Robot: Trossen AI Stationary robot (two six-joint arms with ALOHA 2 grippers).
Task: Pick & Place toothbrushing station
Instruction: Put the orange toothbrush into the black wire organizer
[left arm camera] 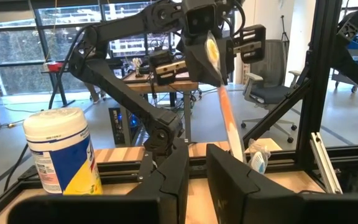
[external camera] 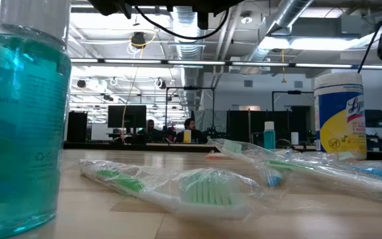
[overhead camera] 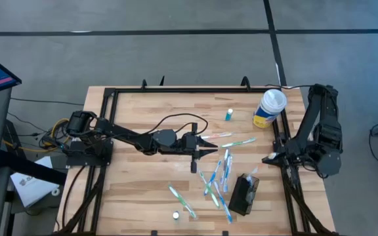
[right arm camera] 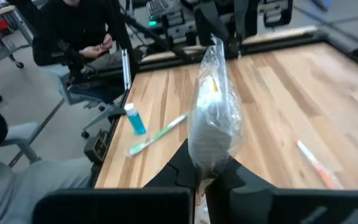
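The toothbrushing station (overhead camera: pixel 243 195), a small black box-shaped caddy, sits on the table near its right front corner; no gripper touches it. My right gripper (right arm camera: pixel 205 182) is raised at the table's right edge (overhead camera: pixel 270 158), beyond the caddy, shut on a toothbrush in clear wrap (right arm camera: pixel 213 112). In the left wrist view that brush's orange handle (left arm camera: pixel 229 118) slants down from the fingers. My left gripper (overhead camera: pixel 212 147) hovers level over the table's middle, its fingers (left arm camera: pixel 229 180) a narrow gap apart with nothing between them. My right gripper pinches the wrapped toothbrush at one end (right arm camera: pixel 207 167) between its two fingers. The brush sticks out past the fingertips, roughly along them, toward the table's left. It is lifted clear of the table. Which end the fingers have, I cannot tell.
Several wrapped toothbrushes (overhead camera: pixel 216 180) lie scattered left of the caddy, with a green one (overhead camera: pixel 238 141) farther back. A small blue bottle (overhead camera: pixel 229 115) and a yellow-and-blue canister (overhead camera: pixel 270 108) stand at the far right. A teal bottle (external camera: pixel 18 119) stands near the front edge. People sit beyond the table (right arm camera: pixel 79 37).
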